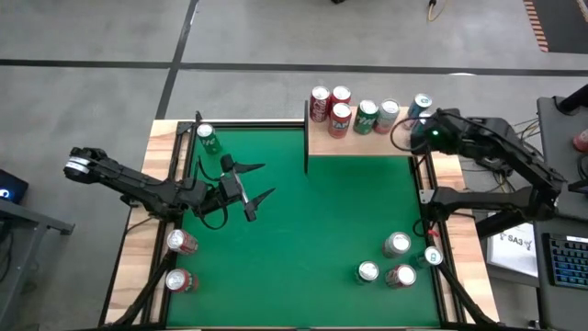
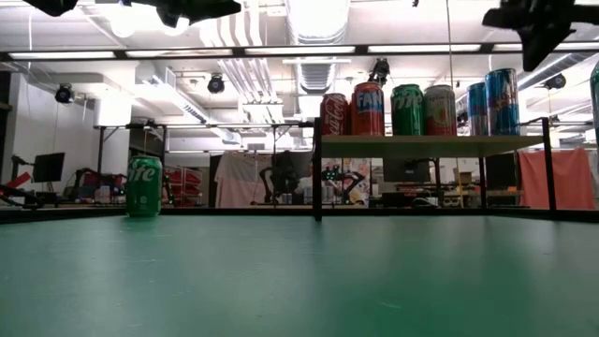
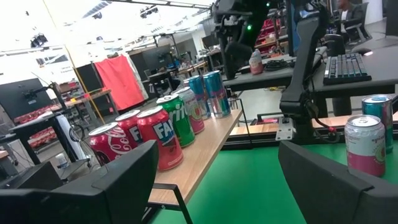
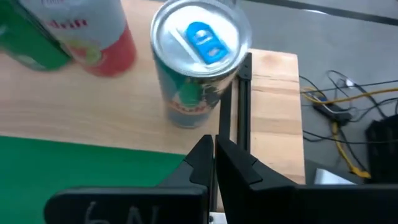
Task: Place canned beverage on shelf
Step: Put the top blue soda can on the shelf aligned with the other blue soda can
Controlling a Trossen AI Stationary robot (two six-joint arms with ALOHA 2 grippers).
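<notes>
The right tool (image 4: 212, 163) hangs above the right end of the shelf (image 1: 363, 144), its fingers pressed together and holding nothing. Just beneath it a blue-tabbed can (image 4: 199, 62) stands upright on the shelf's end, one of seven cans on the shelf. The left tool (image 1: 255, 191) hovers over the left half of the green tabletop (image 1: 312, 239), fingers apart and empty. A green can (image 1: 207, 138) stands at the tabletop's far left corner; more cans stand near both front corners.
</notes>
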